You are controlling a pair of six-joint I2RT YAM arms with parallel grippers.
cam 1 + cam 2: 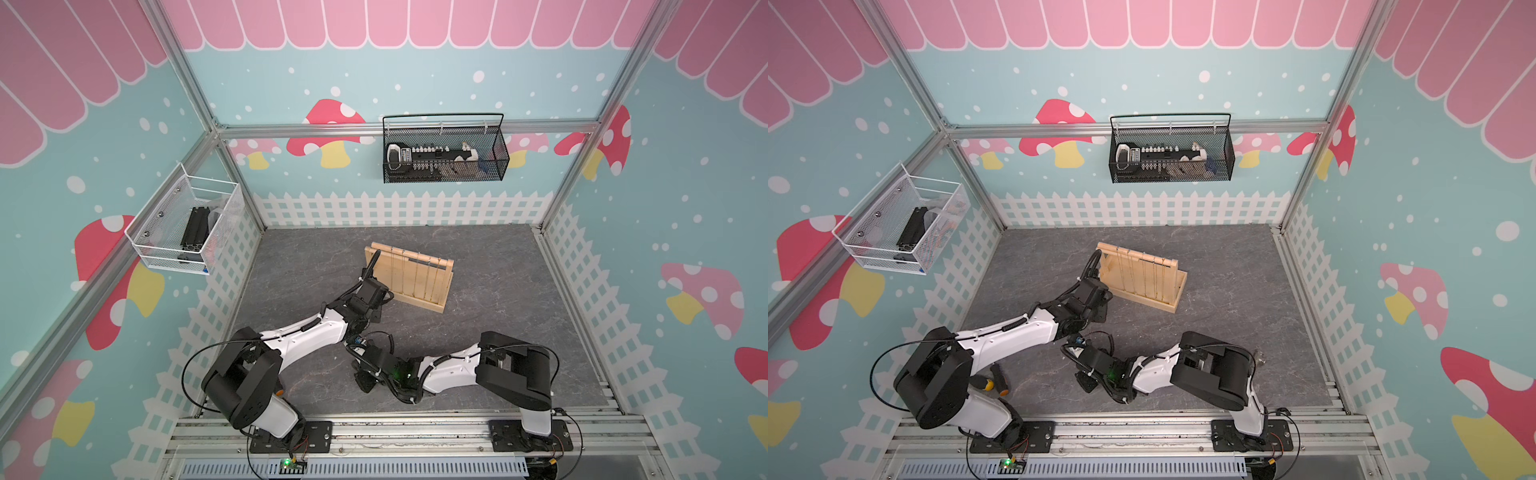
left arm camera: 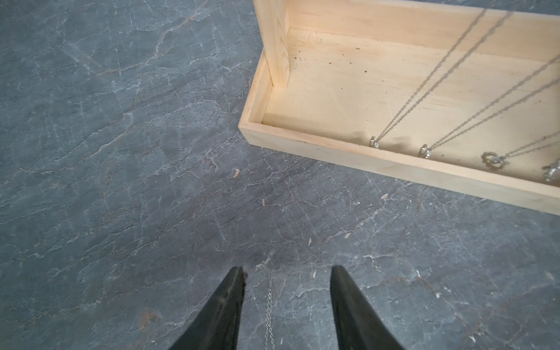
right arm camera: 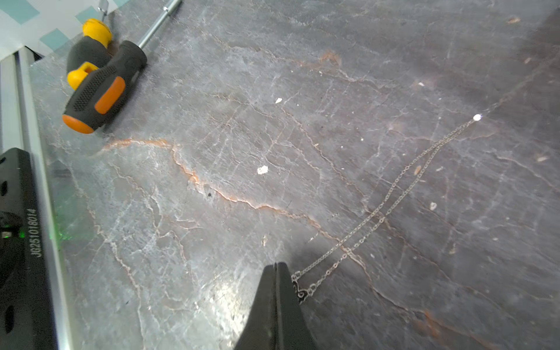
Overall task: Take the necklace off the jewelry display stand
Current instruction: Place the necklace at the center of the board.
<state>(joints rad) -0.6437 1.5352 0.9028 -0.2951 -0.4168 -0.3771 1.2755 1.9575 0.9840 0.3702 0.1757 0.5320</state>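
Observation:
The pale wooden jewelry display stand [image 1: 409, 276] [image 1: 1142, 278] stands mid-table, and several silver chains [image 2: 424, 88] hang from its bar, their pendants near the base rim [image 2: 333, 148]. One necklace [image 3: 385, 212] lies stretched flat on the grey table, off the stand. My left gripper [image 2: 289, 268] [image 1: 371, 316] hovers open just in front of the stand's left end, with a stretch of that necklace [image 2: 269, 306] on the table between its fingers, touching neither. My right gripper [image 3: 275, 265] [image 1: 365, 382] is shut, and the necklace's looped end lies against the outside of one finger.
Two screwdrivers [image 3: 103, 85] [image 1: 998, 380] lie at the front left by the rail. A black wire basket [image 1: 444, 153] hangs on the back wall. A white mesh basket [image 1: 187, 224] hangs on the left wall. The two wrists are close together.

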